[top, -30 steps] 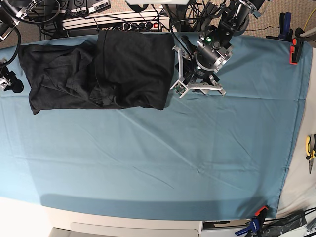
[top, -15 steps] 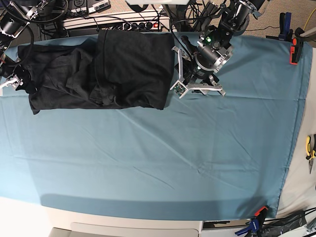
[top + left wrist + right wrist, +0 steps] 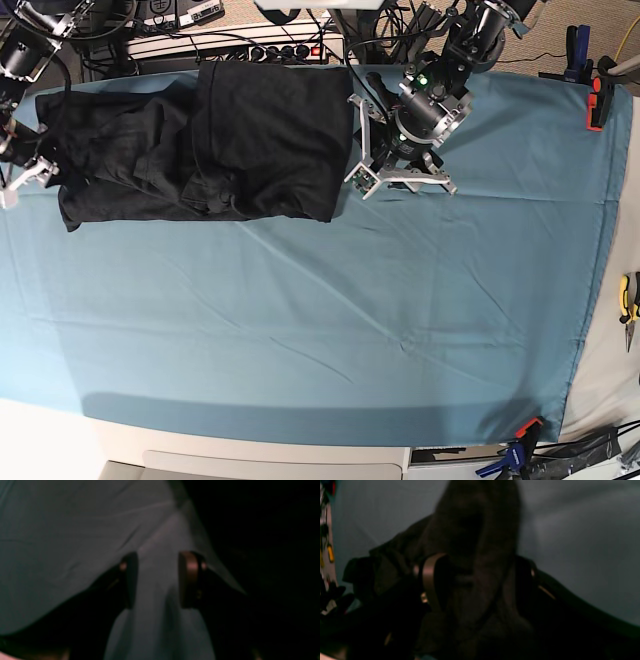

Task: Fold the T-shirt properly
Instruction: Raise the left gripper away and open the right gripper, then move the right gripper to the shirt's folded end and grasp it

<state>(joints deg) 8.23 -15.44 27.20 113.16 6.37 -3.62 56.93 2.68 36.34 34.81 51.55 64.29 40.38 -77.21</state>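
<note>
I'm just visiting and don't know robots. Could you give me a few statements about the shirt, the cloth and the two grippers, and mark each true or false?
1. The T-shirt lies at the far edge of the teal table cloth. True.
2. The left gripper is clamped on the shirt. False: its fingers stand apart with only teal cloth between them, beside the shirt's edge.
3. Dark shirt fabric sits between the fingers of the right gripper. True, though the fingers look spread, so whether it is gripped cannot be told.
4. The shirt is spread out flat with both sleeves showing. False: it is partly folded, one layer lying over the other.
5. A clamp holds the cloth at the near corner. True.
</note>
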